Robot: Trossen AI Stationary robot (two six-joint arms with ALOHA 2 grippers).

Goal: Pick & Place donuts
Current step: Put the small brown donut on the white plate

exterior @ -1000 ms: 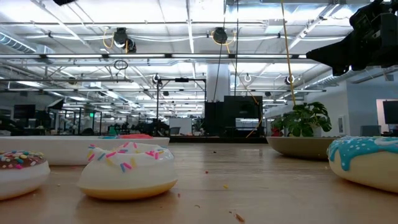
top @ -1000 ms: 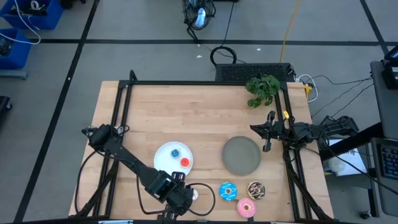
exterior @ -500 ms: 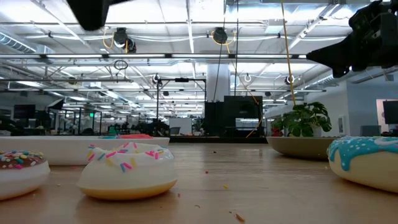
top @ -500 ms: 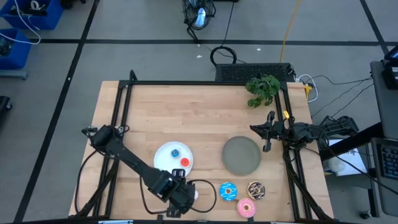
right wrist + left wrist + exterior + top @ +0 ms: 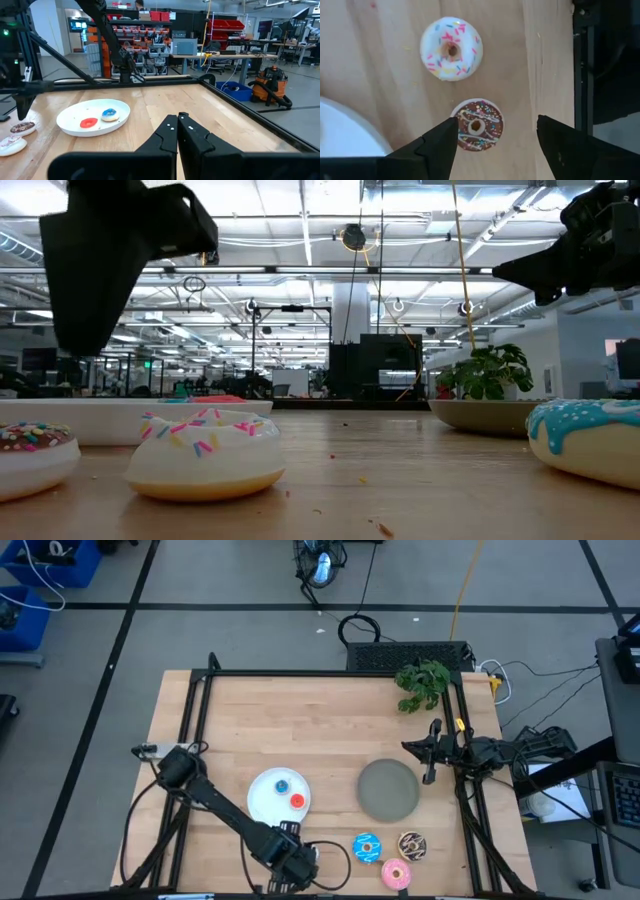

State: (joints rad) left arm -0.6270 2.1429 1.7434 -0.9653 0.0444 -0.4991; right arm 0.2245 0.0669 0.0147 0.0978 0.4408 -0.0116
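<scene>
My left gripper (image 5: 497, 122) hangs open over the table's near edge, pointing down, its fingers clear above a tiny brown donut (image 5: 477, 126) that lies flat on the wood. A tiny whitish donut (image 5: 451, 48) lies beside it. In the low view the gripper (image 5: 110, 270) is well above both donuts (image 5: 30, 448) (image 5: 205, 452). The white plate (image 5: 266, 802) holds a tiny blue donut (image 5: 282, 785) and a red one (image 5: 296, 802). Larger blue (image 5: 366, 847), chocolate (image 5: 411, 845) and pink (image 5: 396, 874) donuts lie near the front. My right gripper (image 5: 177, 120) waits shut at the table's right.
A grey plate (image 5: 388, 789) sits right of the white plate. A green plant (image 5: 422, 683) stands at the far right corner. The black frame rail (image 5: 584, 65) runs along the table edge close to the tiny donuts. Bare wood fills the table's far half.
My left gripper has come down toward the tiny brown donut at the near edge, entering the low view from above. Its fingers stay open. The donuts have not moved.
</scene>
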